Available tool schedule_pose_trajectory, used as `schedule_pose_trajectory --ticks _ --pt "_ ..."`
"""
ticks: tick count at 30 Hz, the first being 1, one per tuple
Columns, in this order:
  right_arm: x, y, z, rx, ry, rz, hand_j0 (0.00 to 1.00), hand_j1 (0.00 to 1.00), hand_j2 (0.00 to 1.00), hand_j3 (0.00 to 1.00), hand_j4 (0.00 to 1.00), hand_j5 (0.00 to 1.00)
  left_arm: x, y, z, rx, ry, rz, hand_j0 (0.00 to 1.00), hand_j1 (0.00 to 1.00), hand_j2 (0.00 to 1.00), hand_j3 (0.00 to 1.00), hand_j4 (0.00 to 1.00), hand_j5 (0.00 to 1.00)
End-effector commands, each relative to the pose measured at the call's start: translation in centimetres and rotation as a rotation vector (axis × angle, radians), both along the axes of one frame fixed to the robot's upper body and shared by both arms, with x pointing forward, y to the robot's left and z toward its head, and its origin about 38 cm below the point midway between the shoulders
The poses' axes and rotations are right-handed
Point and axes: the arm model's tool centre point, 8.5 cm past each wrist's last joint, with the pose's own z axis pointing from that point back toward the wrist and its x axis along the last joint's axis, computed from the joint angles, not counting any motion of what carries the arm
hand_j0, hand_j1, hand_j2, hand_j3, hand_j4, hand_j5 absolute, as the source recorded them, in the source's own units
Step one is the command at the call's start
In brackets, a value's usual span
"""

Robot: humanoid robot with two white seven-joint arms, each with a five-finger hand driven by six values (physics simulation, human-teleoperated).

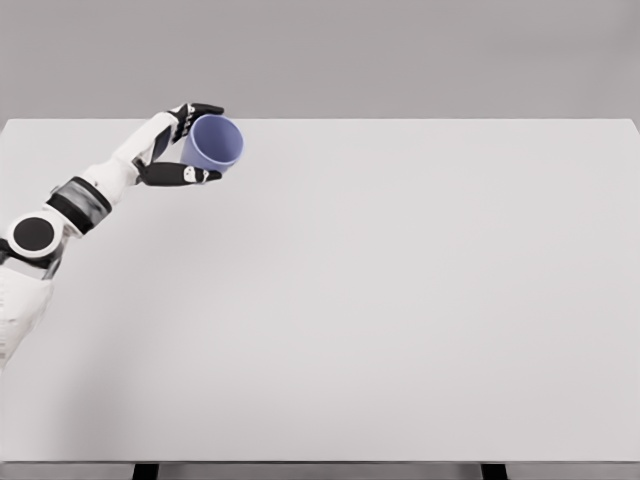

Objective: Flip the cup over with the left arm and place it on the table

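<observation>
A blue-violet cup [214, 142] is held at the far left of the white table [400, 300], tipped on its side so its open mouth faces right and toward me. My left hand [195, 140] is shut on it: black fingers [200, 109] curl over its upper side and the thumb [190, 175] lies under its lower side. The white left arm runs down to the lower left edge of the head view. Whether the cup touches the table cannot be told. No right arm shows.
The table's far edge [400, 120] runs just behind the hand, and its left edge [5, 150] lies close to the forearm. Two dark table legs [145, 470] show under the near edge.
</observation>
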Motion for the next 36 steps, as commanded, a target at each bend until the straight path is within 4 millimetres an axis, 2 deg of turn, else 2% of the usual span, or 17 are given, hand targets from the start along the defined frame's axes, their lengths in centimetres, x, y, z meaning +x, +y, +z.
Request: schedule_pose_trajectory --ticks 1,13,17,28,36 --pt "0.0 0.0 0.0 0.0 0.0 0.0 1.0 1.0 1.0 1.0 1.0 1.0 0.1 -0.1 0.1 -0.027 -0.004 0.007 0.79 0.79 0.79 0.79 0.79 0.79" --pt "0.0 0.0 0.0 0.0 0.0 0.0 1.0 1.0 1.0 1.0 1.0 1.0 -0.2 -2.3 -0.9 -0.117 0.006 0.003 0.79 0.79 0.79 0.79 0.79 0.79" --pt "0.0 0.0 0.0 0.0 0.002 0.0 1.0 1.0 1.0 1.0 1.0 1.0 -0.6 -2.2 -1.3 -0.131 0.011 0.009 0.79 0.79 0.79 0.79 0.79 0.79" --pt "0.0 0.0 0.0 0.0 0.0 0.0 1.0 1.0 1.0 1.0 1.0 1.0 -0.8 -3.7 -1.6 -0.193 0.023 -0.008 0.79 0.79 0.79 0.79 0.79 0.79" --pt "0.0 0.0 0.0 0.0 0.0 0.0 1.0 1.0 1.0 1.0 1.0 1.0 -1.2 -3.7 -2.3 -0.228 0.048 -0.004 0.8 0.8 0.8 0.8 0.8 0.8"
